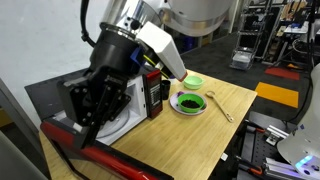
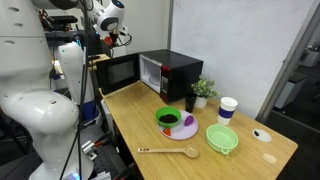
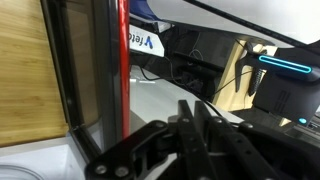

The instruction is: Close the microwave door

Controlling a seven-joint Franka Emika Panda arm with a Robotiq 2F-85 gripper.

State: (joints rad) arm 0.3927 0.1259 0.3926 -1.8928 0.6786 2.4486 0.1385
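Note:
The microwave (image 1: 150,92) (image 2: 175,70) stands at the back of the wooden table in both exterior views, with a black casing and a white cavity (image 1: 125,115). The microwave door (image 1: 95,152) (image 2: 115,72) is swung wide open; its red frame shows in one view and its dark window in the other. In the wrist view the door's red edge (image 3: 124,70) stands upright next to its dark window (image 3: 85,70). My gripper (image 1: 88,125) (image 3: 190,115) is almost shut, beside the open door. I cannot tell whether it touches the door. In the exterior view from the table's far side the gripper is visible above the door.
On the table (image 1: 235,95) (image 2: 130,115) are a green bowl with dark contents (image 1: 190,102) (image 2: 170,120), a light green bowl (image 1: 193,82) (image 2: 222,138), a wooden spoon (image 1: 222,108) (image 2: 165,151), a cup (image 2: 228,108) and a small plant (image 2: 203,90).

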